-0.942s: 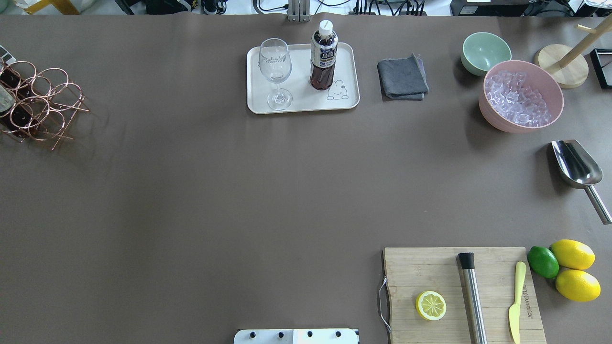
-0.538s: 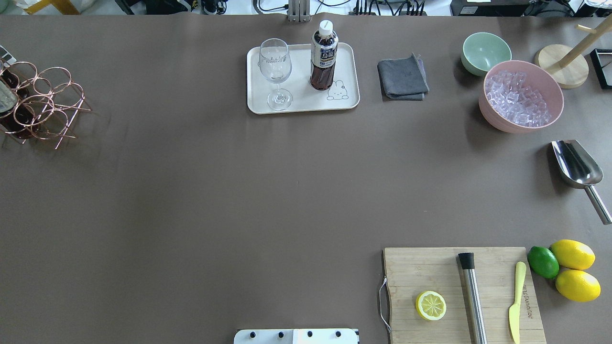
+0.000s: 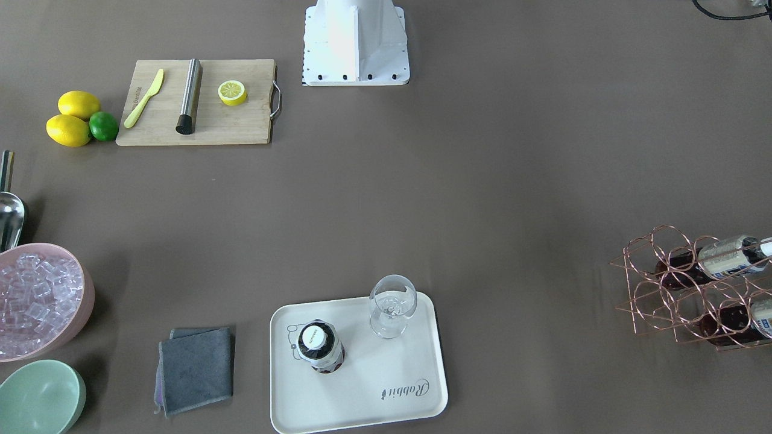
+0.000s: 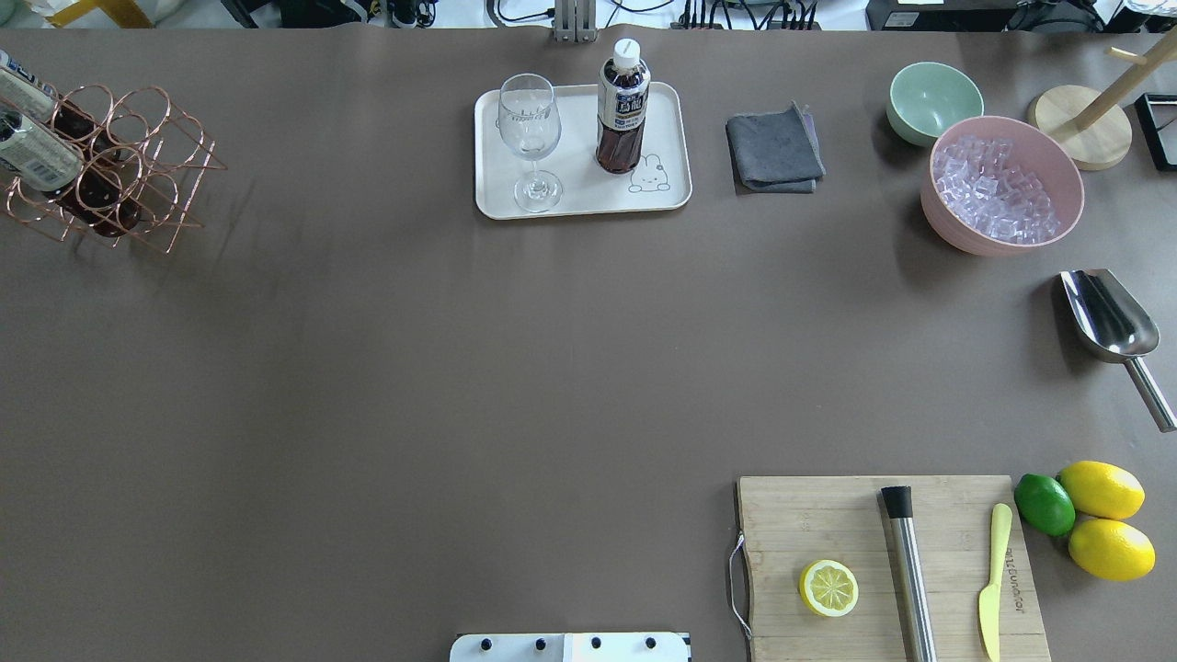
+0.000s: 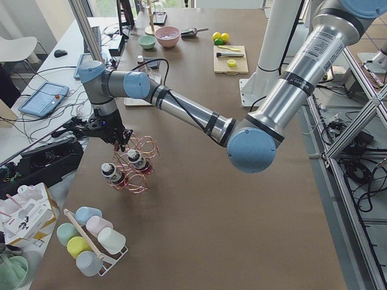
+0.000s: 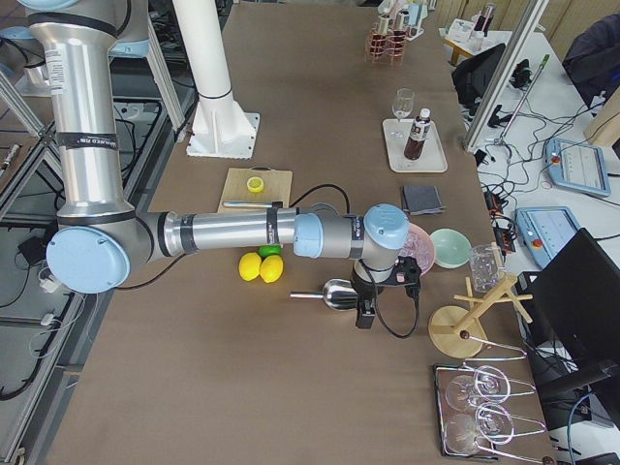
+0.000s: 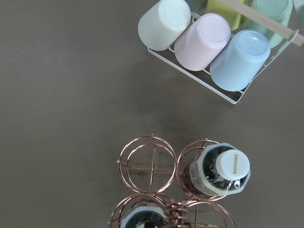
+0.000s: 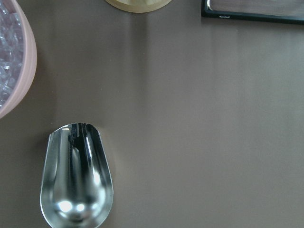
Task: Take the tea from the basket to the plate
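Surface: brown table [image 4: 368, 368], with cabling beyond its far edge.
Far-left corner: the basket [image 4: 147, 138] hung near it, held up by the left gripper, with two spare bottles [image 7: 221, 171] in its ring cells.
Left gripper: the left gripper [image 5: 115, 138] held the basket's coiled handle. Only the left side view caught it, with its fingers closed on the handle.
Far edge, middle: the plate [image 4: 588, 191] carried the tea [image 4: 622, 110] upright, near a wine glass [image 4: 529, 138] but apart from it.
Progress: one tea looked delivered.
Right end: the right gripper [image 6: 366, 318] hovered over a steel scoop [image 8: 76, 175]. Its finger state could not be told.
Doing it well: for another bottle, I judged the left gripper should centre over a white cap and grip the neck. It should then lift straight up, clear of the ring and handle, and set the bottle on bare plate away from the glass.
Views: the left wrist camera showed an empty cell beside a filled one, and upturned cups [image 7: 204, 40] beyond. The overhead view showed the plate but no arm.
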Motion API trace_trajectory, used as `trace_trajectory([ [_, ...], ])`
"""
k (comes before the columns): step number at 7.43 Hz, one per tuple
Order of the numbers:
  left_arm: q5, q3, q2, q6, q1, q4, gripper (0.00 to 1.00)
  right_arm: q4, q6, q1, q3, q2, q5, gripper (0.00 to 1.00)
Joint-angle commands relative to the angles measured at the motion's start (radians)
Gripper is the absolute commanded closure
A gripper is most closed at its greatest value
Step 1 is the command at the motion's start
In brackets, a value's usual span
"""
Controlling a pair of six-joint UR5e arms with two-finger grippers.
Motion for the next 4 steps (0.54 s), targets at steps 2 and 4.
trace_trajectory([
  [2, 0.003, -0.001, 0.018, -0.001, 0.014, -0.005, 1.00, 0.000, 0.002, -0.007, 0.002, 0.000, 0.001, 0.00],
  [4, 0.001, -0.003, 0.018, 0.000, 0.014, -0.005, 1.00, 0.000, 0.007, -0.010, 0.008, 0.000, 0.003, 0.00],
])
